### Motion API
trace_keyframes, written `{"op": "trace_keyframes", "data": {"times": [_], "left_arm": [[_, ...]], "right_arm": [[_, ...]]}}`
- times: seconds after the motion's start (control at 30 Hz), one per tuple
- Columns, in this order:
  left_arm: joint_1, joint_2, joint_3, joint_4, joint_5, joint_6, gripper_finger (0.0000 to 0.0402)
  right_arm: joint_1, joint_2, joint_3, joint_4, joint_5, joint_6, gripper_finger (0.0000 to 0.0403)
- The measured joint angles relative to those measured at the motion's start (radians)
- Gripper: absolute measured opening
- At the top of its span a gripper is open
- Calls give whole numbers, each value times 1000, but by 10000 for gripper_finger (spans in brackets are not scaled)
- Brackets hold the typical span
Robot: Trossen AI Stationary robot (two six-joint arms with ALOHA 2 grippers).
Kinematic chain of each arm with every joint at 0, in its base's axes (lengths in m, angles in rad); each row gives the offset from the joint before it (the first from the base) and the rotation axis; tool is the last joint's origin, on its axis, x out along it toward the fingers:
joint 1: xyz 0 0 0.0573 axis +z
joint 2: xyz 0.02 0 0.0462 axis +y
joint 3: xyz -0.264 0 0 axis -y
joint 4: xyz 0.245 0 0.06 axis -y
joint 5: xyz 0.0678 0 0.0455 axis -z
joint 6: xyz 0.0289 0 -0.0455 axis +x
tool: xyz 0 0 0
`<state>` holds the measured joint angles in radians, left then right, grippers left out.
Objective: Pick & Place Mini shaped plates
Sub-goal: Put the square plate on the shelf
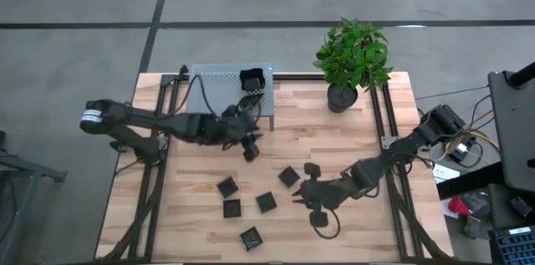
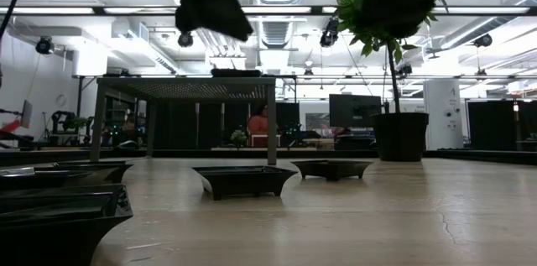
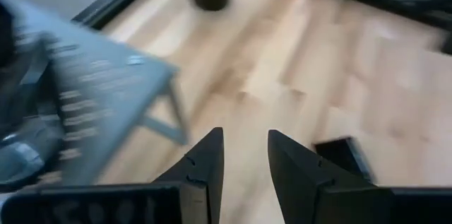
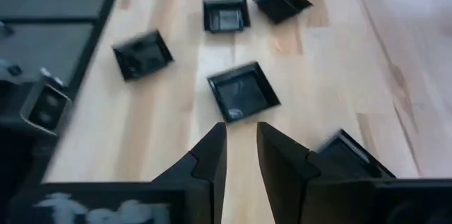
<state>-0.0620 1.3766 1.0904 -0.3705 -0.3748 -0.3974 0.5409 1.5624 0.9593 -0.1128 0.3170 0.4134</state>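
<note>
Left gripper [image 3: 244, 155] spread, empty, near grey perforated stand [image 1: 230, 81]; right gripper [image 4: 241, 146] parted, empty, above square mini plates [image 4: 242, 91].

The grey perforated stand [image 3: 78, 104] is blurred, and one mini plate [image 4: 349, 155] possibly sits half-hidden behind a finger.

Glossy black, seemingly plastic mini plates [image 4: 242, 91] on matt pale wooden table [image 1: 334, 223]
</note>
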Motion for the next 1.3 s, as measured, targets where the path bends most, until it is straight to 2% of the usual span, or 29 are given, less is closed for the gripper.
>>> {"op": "trace_keyframes", "data": {"times": [0.1,0.27,0.33,0.47,0.77,0.9,1.3], "left_arm": [[-66,0,0,40,1,12,104],[-147,0,0,94,-4,19,104],[-170,0,0,109,-6,19,104],[-207,0,-5,113,-8,19,104],[-259,0,-40,128,-8,-5,104],[-262,0,-53,142,-8,-20,104],[-262,0,-66,169,-8,-23,104]], "right_arm": [[-1,0,-29,-2,1,-55,69],[-1,0,-67,0,2,-235,62],[-4,9,-74,3,36,-279,61],[-11,53,-82,0,138,-321,62],[-36,207,-26,-24,160,-380,107],[-37,238,0,-90,220,-391,118],[-50,273,1,-93,228,-423,98]]}}
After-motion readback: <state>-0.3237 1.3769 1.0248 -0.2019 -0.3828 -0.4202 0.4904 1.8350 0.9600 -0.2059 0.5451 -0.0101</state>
